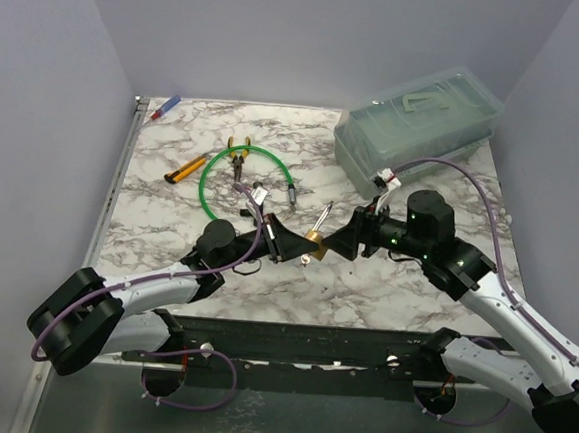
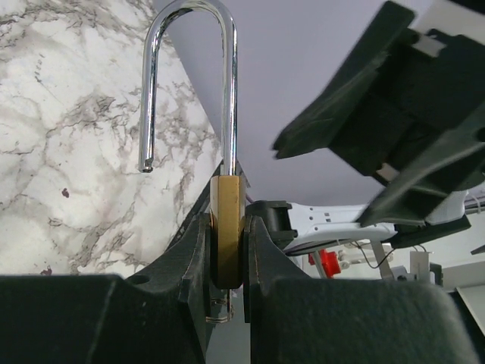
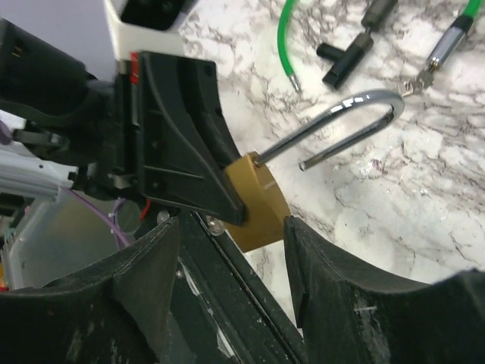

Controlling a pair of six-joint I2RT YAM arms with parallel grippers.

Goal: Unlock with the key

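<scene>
Left fingers [image 2: 189, 262] are pinched tight on the body of the brass padlock [image 3: 254, 201] and hold it up off the marble surface [image 1: 169, 217] between the two arms. The right fingers [image 3: 151, 265] stand well apart, one to each side of the lock's body. They grip nothing, and I can't see either of them touching it.

The shackle [image 2: 227, 83] is out: one leg sits in the brass, while the other ends free in the air, clear of the body. To my eye that makes the unlocking itself done.

The key I can't pick out for certain. A thin wire loop [image 2: 218, 315] shows under the lock between the left fingers, and it may be the key's ring, so the key is probably sitting in the keyhole underneath. As I judge it, the next step is closing the right fingers on the lock and then letting go with the left.
</scene>
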